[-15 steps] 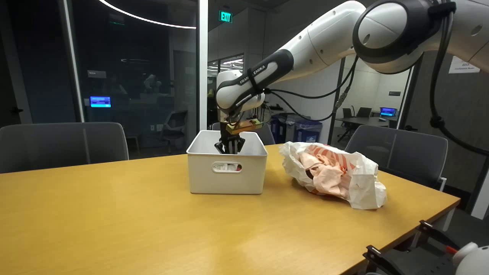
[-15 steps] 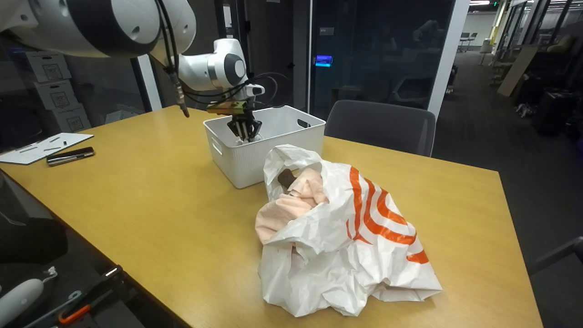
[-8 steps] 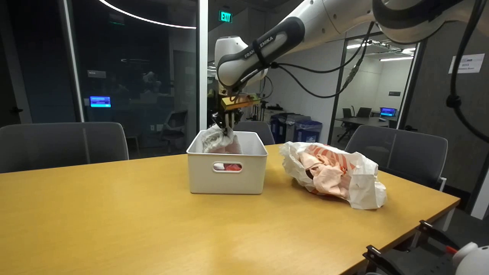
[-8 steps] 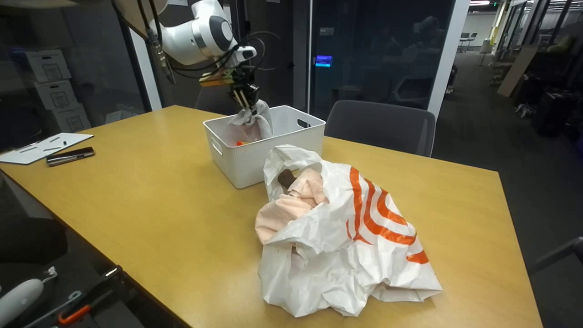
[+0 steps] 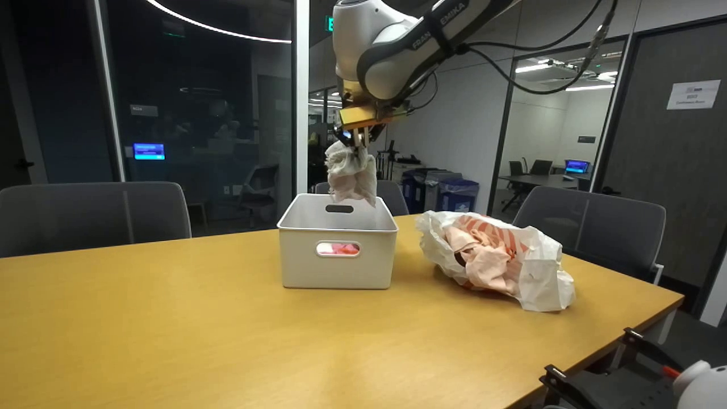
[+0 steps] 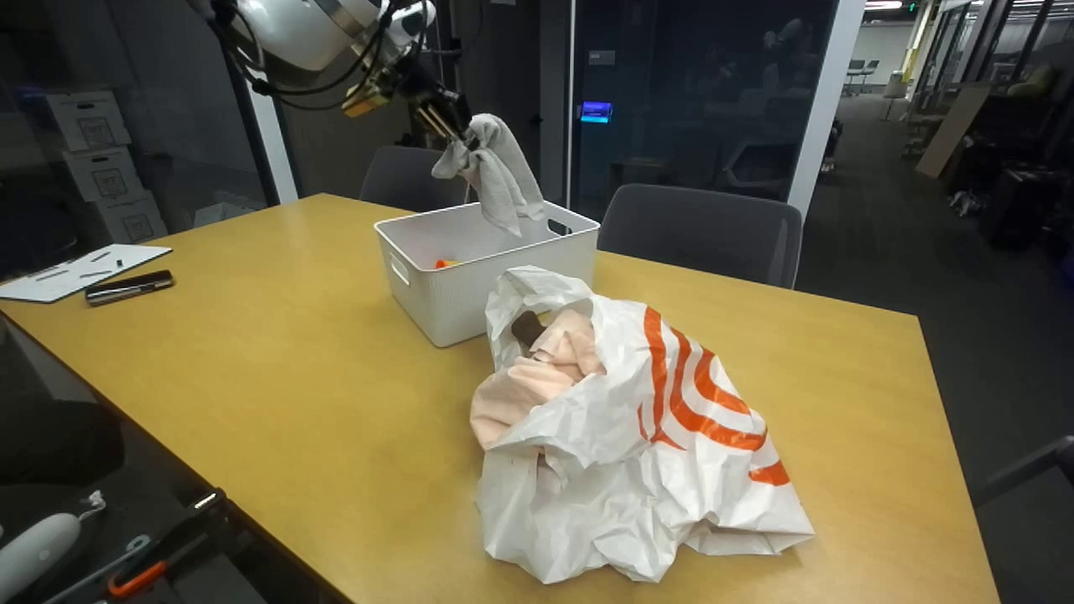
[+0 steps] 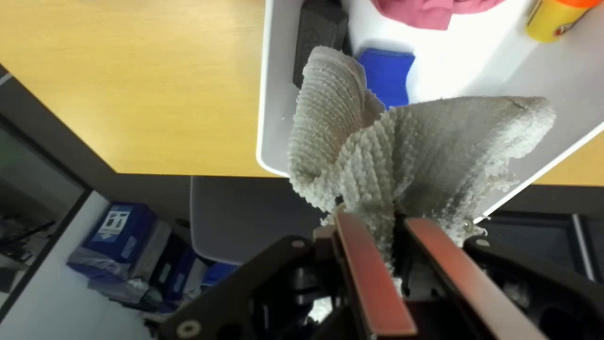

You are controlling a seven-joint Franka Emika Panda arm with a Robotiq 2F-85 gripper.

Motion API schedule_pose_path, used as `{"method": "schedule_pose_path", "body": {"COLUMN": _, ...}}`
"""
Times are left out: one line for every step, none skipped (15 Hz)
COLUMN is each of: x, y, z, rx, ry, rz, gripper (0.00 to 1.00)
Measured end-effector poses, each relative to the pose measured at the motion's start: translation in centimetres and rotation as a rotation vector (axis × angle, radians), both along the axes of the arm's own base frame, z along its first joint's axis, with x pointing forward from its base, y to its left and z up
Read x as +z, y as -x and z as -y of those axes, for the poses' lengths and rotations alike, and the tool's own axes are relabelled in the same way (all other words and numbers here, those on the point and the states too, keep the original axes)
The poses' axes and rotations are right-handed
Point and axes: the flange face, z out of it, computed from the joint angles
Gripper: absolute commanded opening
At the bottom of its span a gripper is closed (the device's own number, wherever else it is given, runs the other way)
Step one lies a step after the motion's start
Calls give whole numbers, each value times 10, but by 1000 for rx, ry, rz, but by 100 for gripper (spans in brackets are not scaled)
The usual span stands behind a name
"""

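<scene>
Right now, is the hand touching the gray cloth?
Touching: the wrist view shows the gray cloth pinched between the fingers of the hand, its folds bunched there.

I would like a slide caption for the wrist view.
End effector gripping a grey cloth above a white bin with a yellow container inside.

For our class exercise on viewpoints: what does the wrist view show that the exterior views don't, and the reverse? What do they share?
Only the wrist view shows the blue item and dark block inside the white bin. Both exterior views, unlike the wrist view, show the white bag with orange stripes and the peach cloth at its opening. All three share the tool gripping the grey cloth, the bin itself and the yellow table.
</scene>
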Motion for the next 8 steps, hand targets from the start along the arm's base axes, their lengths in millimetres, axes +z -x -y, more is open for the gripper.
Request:
{"method": "schedule_pose_path", "body": {"x": 8, "y": 12, "z": 3, "rx": -35, "ry": 0, "rz": 37, "gripper": 8}}
{"method": "schedule_pose_path", "body": {"x": 15, "y": 25, "z": 6, "rx": -68, "ry": -2, "rz": 72, "gripper": 8}}
{"method": "schedule_pose_path", "body": {"x": 21, "y": 39, "z": 9, "rx": -107, "ry": -5, "rz": 106, "gripper": 8}}
{"method": "schedule_pose_path", "body": {"x": 27, "y": 52, "z": 13, "rx": -148, "ry": -2, "rz": 136, "gripper": 8}}
{"method": "schedule_pose_path", "body": {"x": 31, "y": 66, "z": 18, "rx": -195, "ry": 0, "rz": 165, "gripper": 8}}
{"method": "schedule_pose_path", "body": {"x": 34, "y": 80, "z": 22, "rx": -242, "ry": 3, "rz": 191, "gripper": 8}}
{"method": "schedule_pose_path", "body": {"x": 34, "y": 95, "z": 27, "rx": -292, "ry": 3, "rz": 212, "gripper": 8}}
{"method": "schedule_pose_path", "body": {"x": 33, "y": 112, "z": 32, "rx": -342, "ry": 2, "rz": 231, "gripper": 8}}
